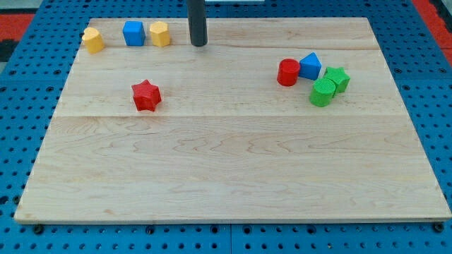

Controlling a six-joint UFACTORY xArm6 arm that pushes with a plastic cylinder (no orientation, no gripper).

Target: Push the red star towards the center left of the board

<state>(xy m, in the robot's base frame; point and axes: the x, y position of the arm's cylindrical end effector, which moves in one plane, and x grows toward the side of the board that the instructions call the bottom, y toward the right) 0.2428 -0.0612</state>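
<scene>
The red star (146, 95) lies on the wooden board (233, 162), left of the middle and in the upper half. My tip (198, 44) is at the view's top, above and to the right of the red star and well apart from it. The tip stands just right of the yellow hexagon (159, 33) without touching it.
A yellow block (92, 39), a blue cube (133, 32) and the yellow hexagon line the top left edge. At the right sit a red cylinder (287, 72), a blue block (309, 65), a green star (337, 78) and a green cylinder (323, 92), clustered together.
</scene>
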